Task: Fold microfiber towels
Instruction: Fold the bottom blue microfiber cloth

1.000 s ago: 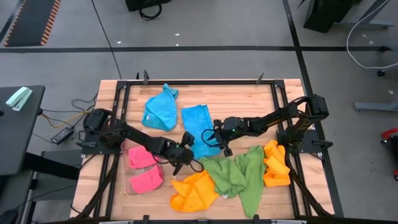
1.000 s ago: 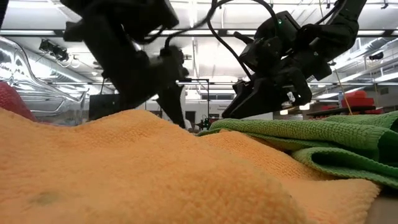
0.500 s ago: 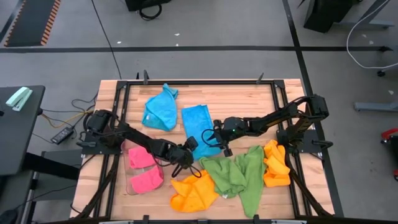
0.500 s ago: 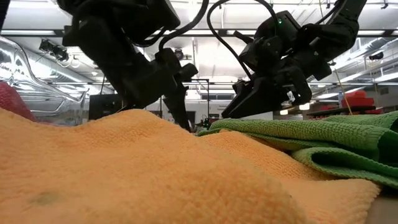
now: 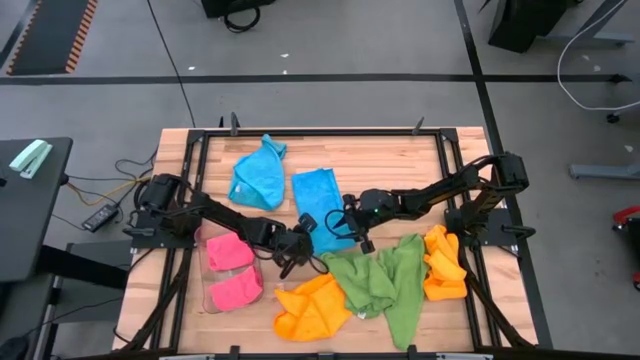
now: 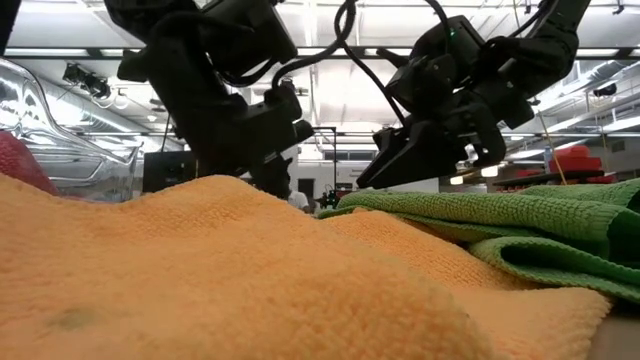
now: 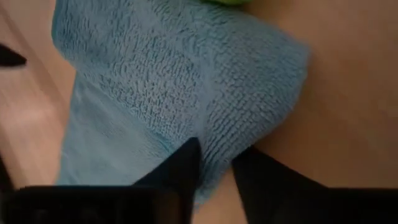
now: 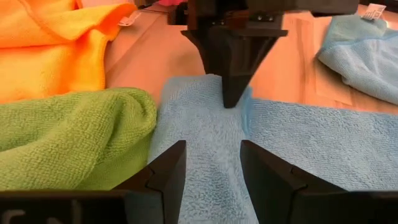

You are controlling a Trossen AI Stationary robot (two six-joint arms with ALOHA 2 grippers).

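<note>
Blue towel [image 5: 318, 205] lies flat mid-table, soft & floppy, so grab at corners: left gripper [image 7: 214, 165] pinching its near corner, right gripper [image 8: 211, 171] w/ fingers apart over the opposite edge

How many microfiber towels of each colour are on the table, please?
Blue towels: 2
Pink towels: 2
Orange towels: 2
Green towels: 2, overlapping, so less certain
Total: 8

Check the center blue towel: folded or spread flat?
Folded. The blue towel lies as a narrow strip; the left wrist view shows a doubled edge.
</note>
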